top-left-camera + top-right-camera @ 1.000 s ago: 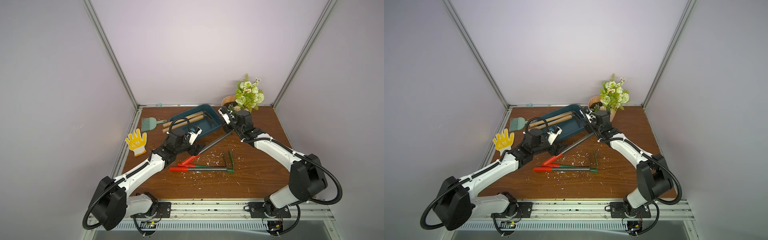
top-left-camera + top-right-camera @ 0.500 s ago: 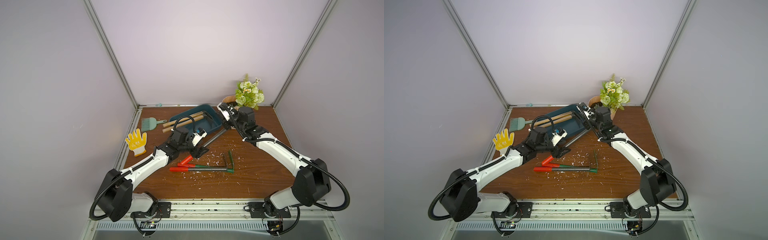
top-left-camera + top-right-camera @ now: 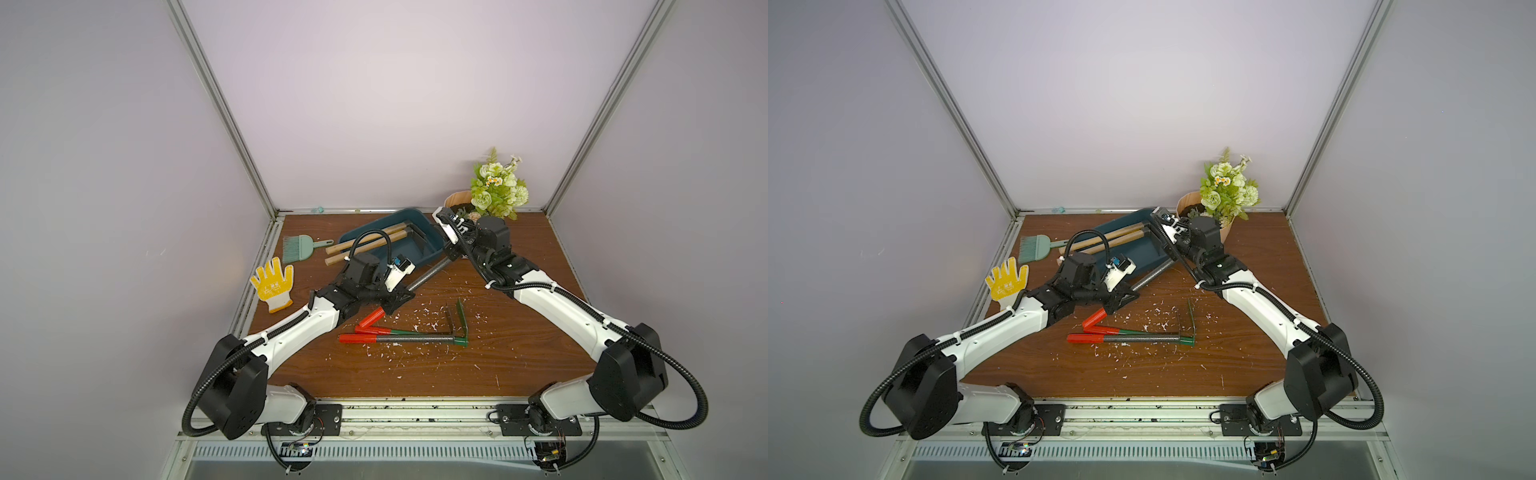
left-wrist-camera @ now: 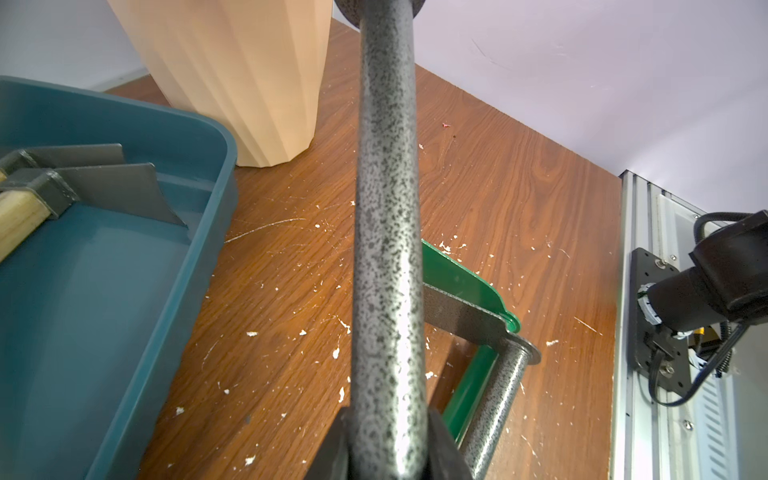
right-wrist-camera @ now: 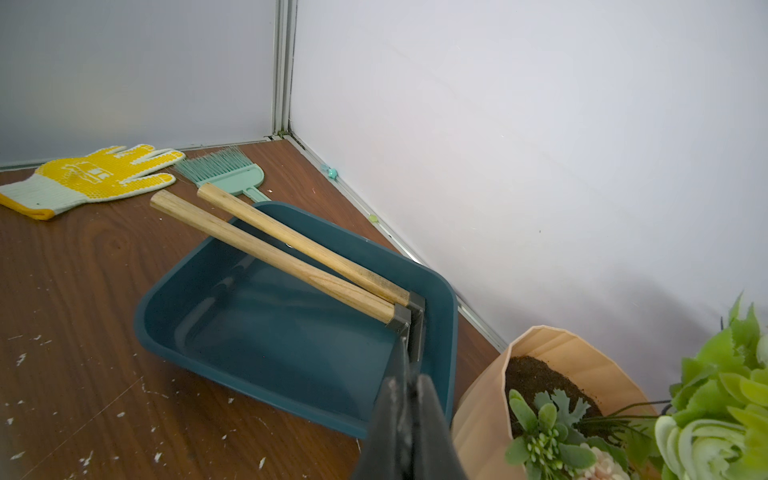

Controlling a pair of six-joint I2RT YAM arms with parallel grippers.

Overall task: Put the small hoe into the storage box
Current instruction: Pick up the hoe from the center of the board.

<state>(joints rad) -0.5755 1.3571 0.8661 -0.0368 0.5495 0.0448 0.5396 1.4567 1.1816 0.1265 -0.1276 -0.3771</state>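
**Steel-shafted hoe gripped by both arms, just outside the box**

Brown wood-grain table [image 3: 415, 374] is carrying everything. Two white-and-black arms are reaching in from the near edge, one from the left and one from the right, and meeting toward the far middle.

The storage box [image 3: 431, 240], dark teal and shallow, is sitting far and centre. Two wooden-handled tools [image 5: 291, 266] are lying in it with their handles jutting over its left rim. A peach flowerpot [image 3: 457, 198] with green flowers [image 3: 496, 191] is standing just beside the box, on its right.

The small hoe [image 3: 428, 277] is slanting from near left to far right, outside the box, with its far end just beside the box's near right corner. The left gripper [image 3: 397, 297] is clamping tight around the speckled shaft, just above the red grip [image 3: 372, 318]. The right gripper [image 3: 451, 254] is pinching the far end with its jaws nearly together. What is between them is probably the thin dark blade, though the fingers are hiding most of it.

Two more red-handled tools [image 3: 415, 339] are lying on the near centre, their green heads pointing right. A yellow glove [image 3: 272, 286] and a mint brush [image 3: 299, 248] are lying at the left. White flecks [image 3: 419, 309] are scattered over the middle.
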